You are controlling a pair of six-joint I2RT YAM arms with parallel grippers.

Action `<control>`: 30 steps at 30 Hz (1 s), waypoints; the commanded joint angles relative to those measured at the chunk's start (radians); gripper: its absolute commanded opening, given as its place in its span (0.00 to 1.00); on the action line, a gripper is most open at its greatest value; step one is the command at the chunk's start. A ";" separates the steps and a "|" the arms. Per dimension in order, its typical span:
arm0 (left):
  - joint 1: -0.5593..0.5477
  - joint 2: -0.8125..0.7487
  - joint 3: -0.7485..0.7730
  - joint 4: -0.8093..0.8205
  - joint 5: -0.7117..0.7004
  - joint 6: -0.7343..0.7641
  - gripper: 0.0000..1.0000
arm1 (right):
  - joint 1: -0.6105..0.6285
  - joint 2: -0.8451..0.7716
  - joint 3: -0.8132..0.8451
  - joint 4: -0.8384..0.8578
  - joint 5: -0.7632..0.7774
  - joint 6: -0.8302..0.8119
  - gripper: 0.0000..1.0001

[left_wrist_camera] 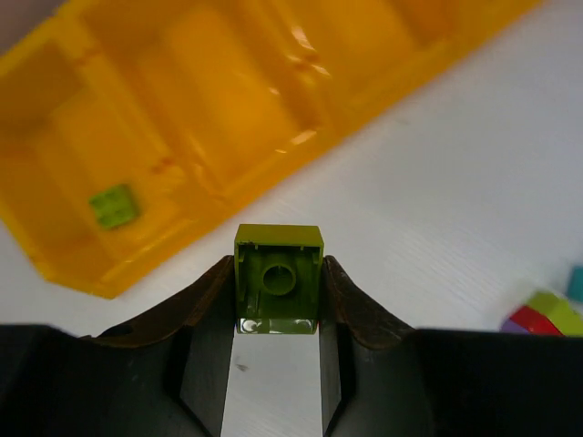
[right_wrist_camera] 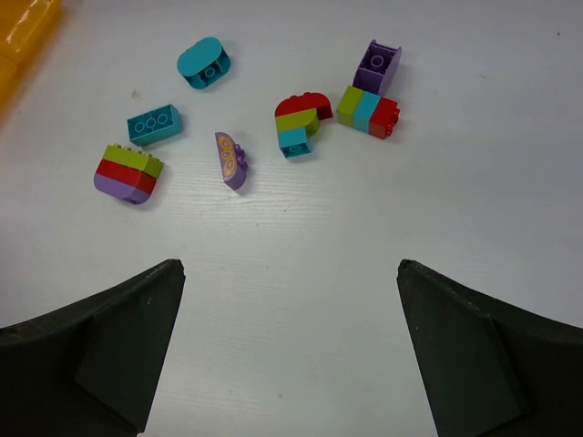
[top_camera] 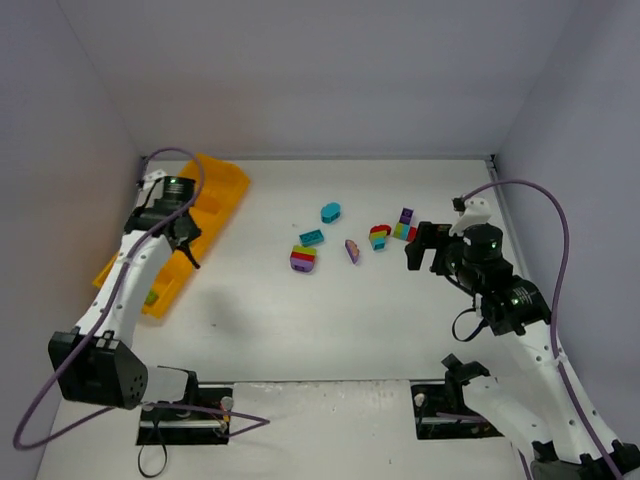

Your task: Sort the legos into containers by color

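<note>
My left gripper (left_wrist_camera: 278,273) is shut on a lime green lego (left_wrist_camera: 278,278), held just off the near wall of the orange-yellow tray (left_wrist_camera: 228,118), which also shows in the top view (top_camera: 215,195). One compartment holds a lime brick (left_wrist_camera: 114,205). My right gripper (right_wrist_camera: 290,273) is open and empty over bare table, near side of the loose legos: a teal rounded brick (right_wrist_camera: 203,62), a teal flat brick (right_wrist_camera: 154,124), a purple curved piece (right_wrist_camera: 230,159), a purple brick (right_wrist_camera: 377,66) and three multicoloured stacks (right_wrist_camera: 128,172) (right_wrist_camera: 300,121) (right_wrist_camera: 368,110).
White walls close the table at the back and both sides. The tray lies slanted at the far left (top_camera: 150,290). The legos cluster in the table's middle (top_camera: 350,240). Cables loop from both arms.
</note>
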State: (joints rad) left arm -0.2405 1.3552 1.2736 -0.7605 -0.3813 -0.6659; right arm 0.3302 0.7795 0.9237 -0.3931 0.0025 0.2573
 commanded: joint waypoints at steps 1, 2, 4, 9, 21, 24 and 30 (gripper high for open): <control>0.154 -0.060 -0.002 -0.062 0.004 0.002 0.04 | 0.007 0.017 0.007 0.074 -0.035 -0.024 1.00; 0.191 -0.062 0.001 -0.066 0.007 0.002 0.04 | 0.006 0.018 0.004 0.077 -0.047 -0.023 1.00; 0.356 -0.047 -0.008 -0.060 0.024 -0.017 0.04 | 0.007 0.036 0.000 0.086 -0.070 -0.033 1.00; 0.450 0.013 -0.034 -0.036 0.057 -0.040 0.02 | 0.007 0.033 0.003 0.088 -0.073 -0.036 1.00; 0.491 0.122 -0.069 -0.034 0.001 -0.095 0.08 | 0.009 0.030 0.003 0.086 -0.070 -0.038 1.00; 0.491 0.108 -0.094 -0.026 -0.008 -0.097 0.33 | 0.009 0.026 0.003 0.086 -0.065 -0.036 1.00; 0.491 0.082 -0.108 -0.033 -0.011 -0.087 0.58 | 0.009 0.029 -0.002 0.086 -0.061 -0.033 1.00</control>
State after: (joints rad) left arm 0.2428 1.4845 1.1481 -0.7979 -0.3607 -0.7456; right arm 0.3302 0.8074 0.9234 -0.3702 -0.0589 0.2317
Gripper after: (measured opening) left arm 0.564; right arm 0.999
